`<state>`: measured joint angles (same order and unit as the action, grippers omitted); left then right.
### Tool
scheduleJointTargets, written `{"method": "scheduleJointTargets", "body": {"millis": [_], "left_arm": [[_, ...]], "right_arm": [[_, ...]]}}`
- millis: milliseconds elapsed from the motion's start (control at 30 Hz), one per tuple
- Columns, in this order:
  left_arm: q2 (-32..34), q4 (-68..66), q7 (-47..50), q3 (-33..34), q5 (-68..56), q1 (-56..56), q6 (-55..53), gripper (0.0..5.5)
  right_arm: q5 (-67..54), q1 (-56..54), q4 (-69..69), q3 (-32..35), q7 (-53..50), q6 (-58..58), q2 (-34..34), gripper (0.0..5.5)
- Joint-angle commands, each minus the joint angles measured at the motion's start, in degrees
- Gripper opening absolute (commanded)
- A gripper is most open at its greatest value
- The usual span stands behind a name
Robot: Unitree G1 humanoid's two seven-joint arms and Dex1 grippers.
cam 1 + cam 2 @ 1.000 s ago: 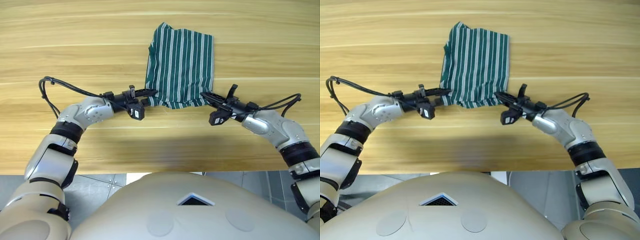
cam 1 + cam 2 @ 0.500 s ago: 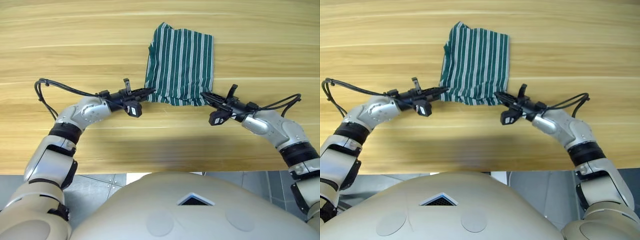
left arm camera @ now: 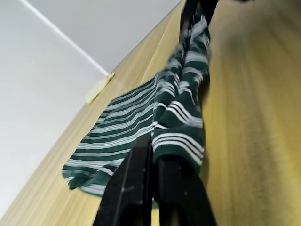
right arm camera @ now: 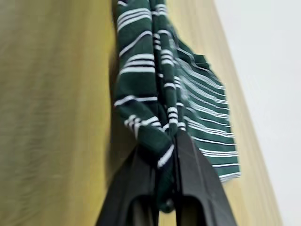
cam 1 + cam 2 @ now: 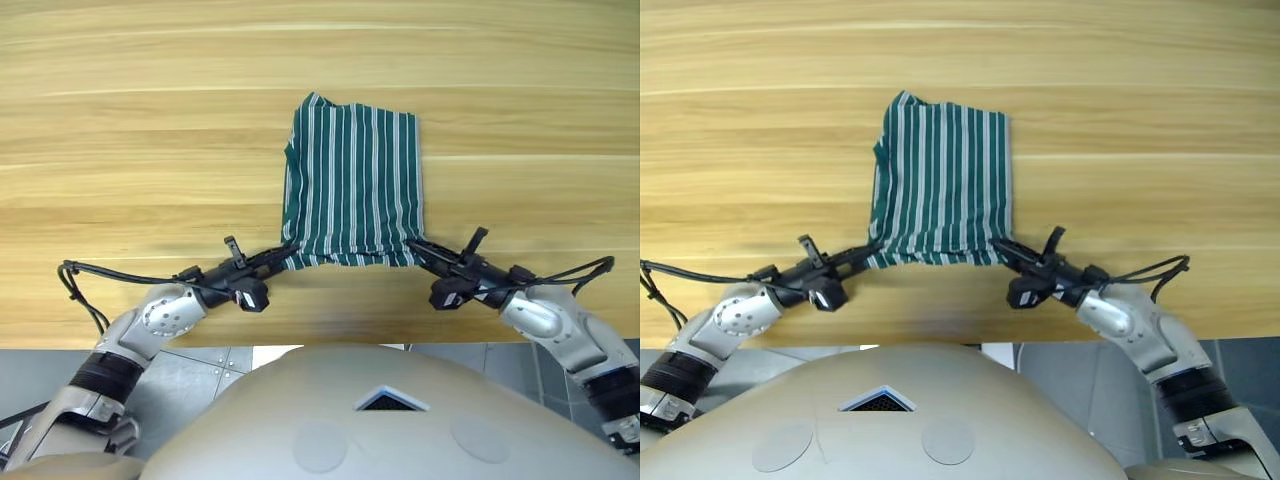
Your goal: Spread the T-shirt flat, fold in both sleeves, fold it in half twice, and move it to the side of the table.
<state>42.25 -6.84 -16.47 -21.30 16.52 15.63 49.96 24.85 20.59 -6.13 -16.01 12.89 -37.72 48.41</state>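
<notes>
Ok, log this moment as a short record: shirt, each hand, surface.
garment: green T-shirt with white stripes, folded to a rough rectangle, lying on the table
left hand: shut on the shirt's near left corner
right hand: shut on the shirt's near right corner
near edge: spans between the two hands, close to the table's front edge
surface: light wooden table

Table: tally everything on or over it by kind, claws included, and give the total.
Green striped T-shirt: 1
Claws: 2, left claw and right claw, each shut on a near corner of the shirt
Total: 3
</notes>
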Motion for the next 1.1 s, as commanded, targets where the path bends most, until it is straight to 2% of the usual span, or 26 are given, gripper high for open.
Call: {"method": "scheduleJointTargets", "body": {"millis": [33,200,400,733,1033,1067,1100], "left_arm": [[-3.4,-0.9,1.4,3.7,-0.4,-4.0,-3.8,0.00],[-7.5,-3.0,2.3,4.3,5.2,-11.2,-6.7,0.00],[-10.8,-9.8,3.3,3.7,10.6,-23.0,-8.2,0.00],[-14.3,-26.4,6.2,2.6,13.3,-38.0,-6.5,0.00],[-18.1,-43.1,9.8,-0.1,15.0,-46.4,-3.8,0.00],[-18.6,-44.8,9.6,-0.3,14.8,-46.9,-3.4,0.00],[-19.1,-46.5,9.2,-0.3,14.2,-47.4,-3.1,0.00]], "right_arm": [[-2.7,-2.2,0.0,3.4,0.2,1.8,-2.3,0.19],[-3.3,-9.0,2.7,4.7,-0.7,3.2,-7.7,0.19],[1.5,-19.5,10.8,5.4,-4.2,5.7,-12.4,0.19],[7.7,-32.8,24.5,2.1,-6.1,6.0,-15.6,0.19],[10.0,-41.1,35.8,-1.1,-8.3,5.2,-18.6,0.19],[10.4,-41.9,37.3,-1.6,-8.9,4.9,-19.0,0.55],[10.6,-43.1,39.3,-1.8,-9.8,4.9,-19.6,0.66]]}}
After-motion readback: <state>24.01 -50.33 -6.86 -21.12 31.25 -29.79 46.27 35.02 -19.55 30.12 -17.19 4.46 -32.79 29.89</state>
